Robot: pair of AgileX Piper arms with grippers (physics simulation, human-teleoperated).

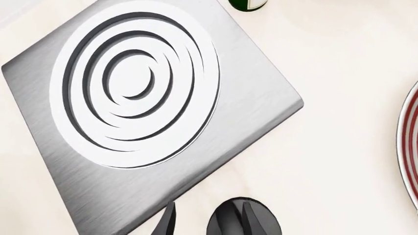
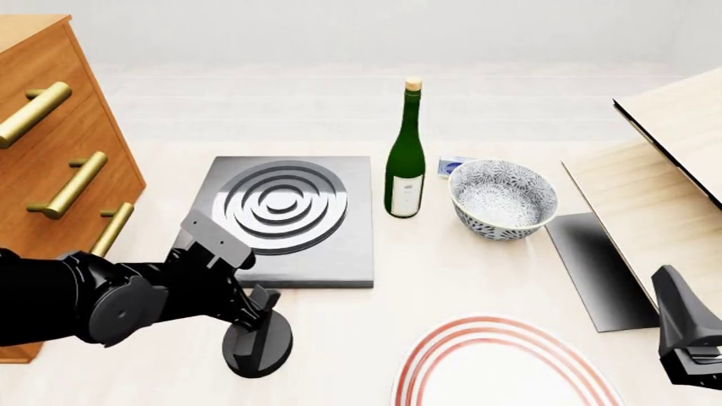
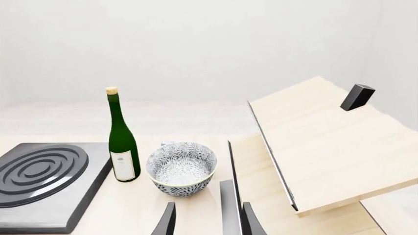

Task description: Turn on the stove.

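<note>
The stove (image 2: pixel 282 222) is a dark grey square slab with silver concentric rings, lying left of centre on the table. It fills the left wrist view (image 1: pixel 140 88) and shows in the right wrist view (image 3: pixel 39 176). Its black round ridged knob (image 2: pixel 257 345) stands apart on the table, just in front of the slab's near edge. My left gripper (image 2: pixel 257 306) hangs open right over the knob (image 1: pixel 228 220). In the left wrist view (image 1: pixel 209 223) one finger (image 1: pixel 251 220) stands over the knob and the other beside it. My right gripper (image 2: pixel 668 283) is open and empty at the front right, also seen in its own wrist view (image 3: pixel 205 220).
A green wine bottle (image 2: pixel 405 161) and a patterned bowl (image 2: pixel 502 199) stand right of the stove. A red-ringed white plate (image 2: pixel 502 368) lies at the front. A dark flat sheet (image 2: pixel 598 266) and wooden boards (image 2: pixel 677 127) are on the right, a wooden drawer cabinet (image 2: pixel 57 169) on the left.
</note>
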